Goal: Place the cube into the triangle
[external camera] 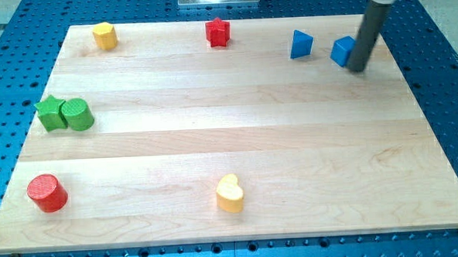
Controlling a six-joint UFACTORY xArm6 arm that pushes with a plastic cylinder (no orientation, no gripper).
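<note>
A blue cube [342,51] lies near the view's top right of the wooden board. A blue triangle block [301,44] lies a short way to its left, with a small gap between them. My tip [358,67] stands right against the cube's right side, the dark rod rising up to the view's top right.
A red star [218,32] and a yellow block [105,35] lie along the top edge. A green star [51,113] and a green cylinder [77,114] touch at the left. A red cylinder [47,192] lies at bottom left, a yellow heart [230,193] at bottom centre.
</note>
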